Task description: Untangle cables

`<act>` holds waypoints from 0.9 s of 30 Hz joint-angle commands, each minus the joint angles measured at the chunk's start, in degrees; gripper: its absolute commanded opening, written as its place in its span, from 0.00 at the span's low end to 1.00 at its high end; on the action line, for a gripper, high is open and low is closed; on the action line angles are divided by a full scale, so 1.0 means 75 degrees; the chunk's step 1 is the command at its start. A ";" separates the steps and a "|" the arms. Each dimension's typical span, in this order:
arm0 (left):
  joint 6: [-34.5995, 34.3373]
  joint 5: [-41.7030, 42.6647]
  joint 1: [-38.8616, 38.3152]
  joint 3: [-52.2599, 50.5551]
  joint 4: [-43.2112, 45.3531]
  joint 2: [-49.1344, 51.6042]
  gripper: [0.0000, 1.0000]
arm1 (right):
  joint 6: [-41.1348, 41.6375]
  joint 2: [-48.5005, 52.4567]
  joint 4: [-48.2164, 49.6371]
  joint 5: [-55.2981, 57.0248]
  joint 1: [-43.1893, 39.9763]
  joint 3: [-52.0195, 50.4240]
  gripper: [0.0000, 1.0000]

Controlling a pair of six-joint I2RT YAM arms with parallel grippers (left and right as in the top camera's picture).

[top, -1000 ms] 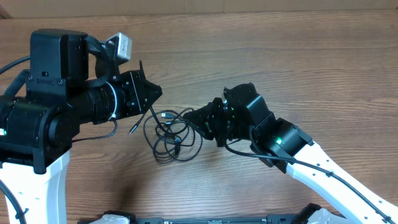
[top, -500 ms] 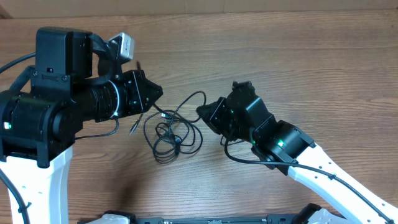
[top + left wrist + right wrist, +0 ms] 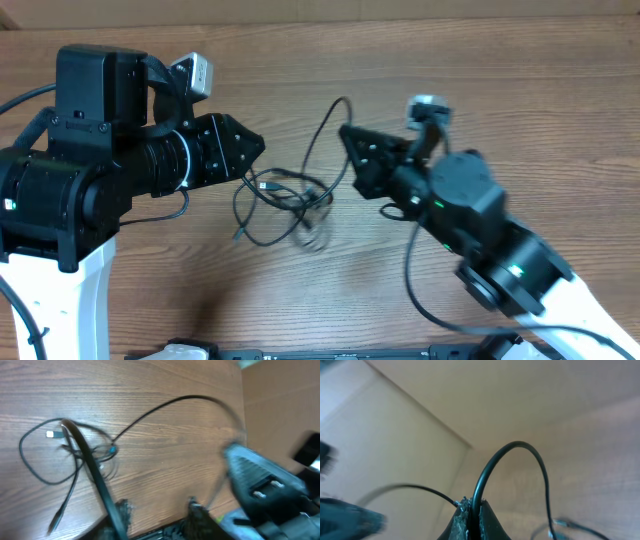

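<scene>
We hold one strand of the cables (image 3: pixel 283 198) clamped in the right gripper (image 3: pixel 348 132), arched up on the far side of the knot; the left gripper (image 3: pixel 157 509) has its fingers apart beside another strand; the knot between the arms is not yet loosened; we judge most work left.

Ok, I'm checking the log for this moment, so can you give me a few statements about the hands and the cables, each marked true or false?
1. The right hand is shut on a cable. True.
2. The tangle sits inside a box. False: there is no box, and the tangle is on the bare wooden table.
3. The held cable arcs from the right hand towards the tangle. True.
4. The left hand has its fingers pressed together. False: they stand apart, with the table showing between them.
</scene>
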 commanded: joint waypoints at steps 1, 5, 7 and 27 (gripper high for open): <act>0.0111 -0.0131 -0.0015 0.0117 0.0000 -0.0087 0.60 | -0.0609 -0.0481 0.0058 0.0758 -0.0035 0.0391 0.04; 0.0111 -0.0131 -0.0015 0.0117 -0.0029 -0.0085 0.77 | -0.0606 -0.0746 0.0058 0.0787 -0.0035 0.0638 0.04; 0.0111 -0.0131 -0.0015 0.0117 -0.0047 -0.0085 0.80 | -0.0606 -0.0825 0.0058 0.0784 -0.0035 0.0796 0.04; 0.0114 -0.0137 -0.0015 0.0114 -0.0233 0.0347 0.81 | -0.1533 -0.0863 0.0854 -0.3028 -0.0032 0.1629 0.04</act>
